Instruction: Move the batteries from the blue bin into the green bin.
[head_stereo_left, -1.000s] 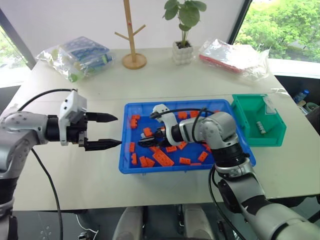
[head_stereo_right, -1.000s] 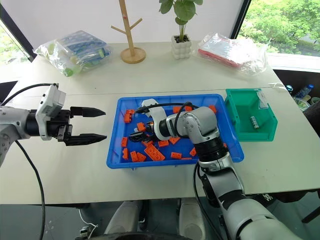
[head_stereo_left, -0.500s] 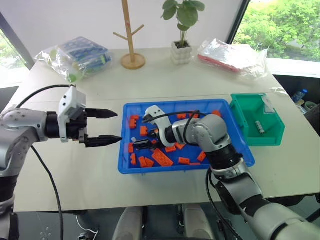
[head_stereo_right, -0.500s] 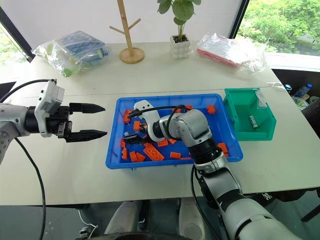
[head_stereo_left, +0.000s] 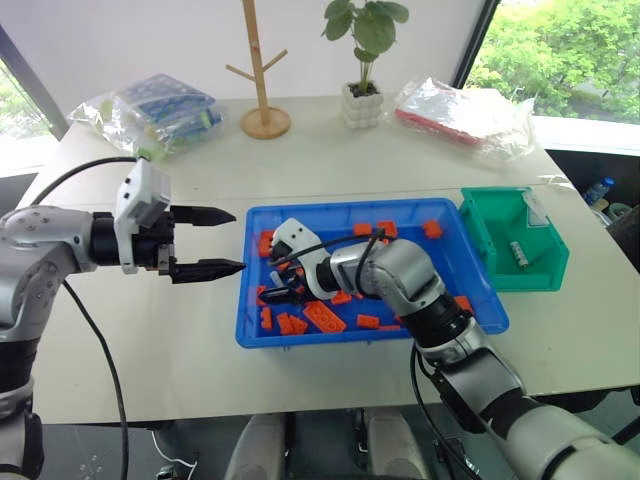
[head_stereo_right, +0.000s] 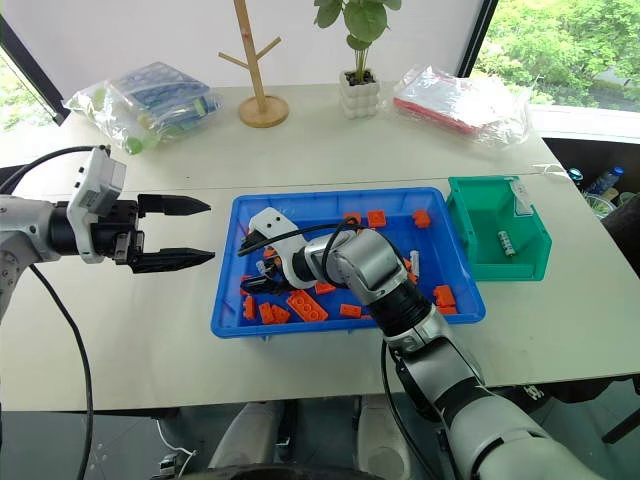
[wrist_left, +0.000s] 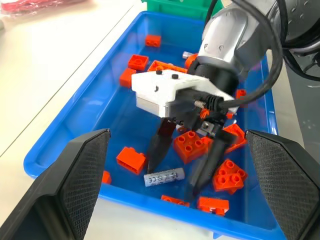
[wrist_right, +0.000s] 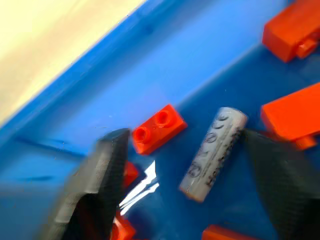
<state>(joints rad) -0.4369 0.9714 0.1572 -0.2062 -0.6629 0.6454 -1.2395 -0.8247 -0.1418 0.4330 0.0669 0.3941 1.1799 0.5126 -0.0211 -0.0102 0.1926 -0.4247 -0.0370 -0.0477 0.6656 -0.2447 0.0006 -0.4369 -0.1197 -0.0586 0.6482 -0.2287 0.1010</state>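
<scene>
Right gripper (wrist_left: 182, 167) is straddling a battery (wrist_left: 164, 177) in the blue bin (head_stereo_left: 480, 300), fingers apart; it should be closing squarely across the cylinder, avoiding orange bricks (wrist_left: 192, 145).

office-like room, pale table (head_stereo_left: 330, 160) by big windows (head_stereo_left: 560, 50), potted plant (head_stereo_left: 366, 60), wooden stand (head_stereo_left: 264, 70)

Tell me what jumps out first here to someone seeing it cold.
The right gripper reaching down into the blue bin mid-table, its black fingers straddling a silver battery among scattered orange bricks. Next, the left gripper hovering open just left of the bin. The green bin, right of the blue one, already holds a battery.
</scene>
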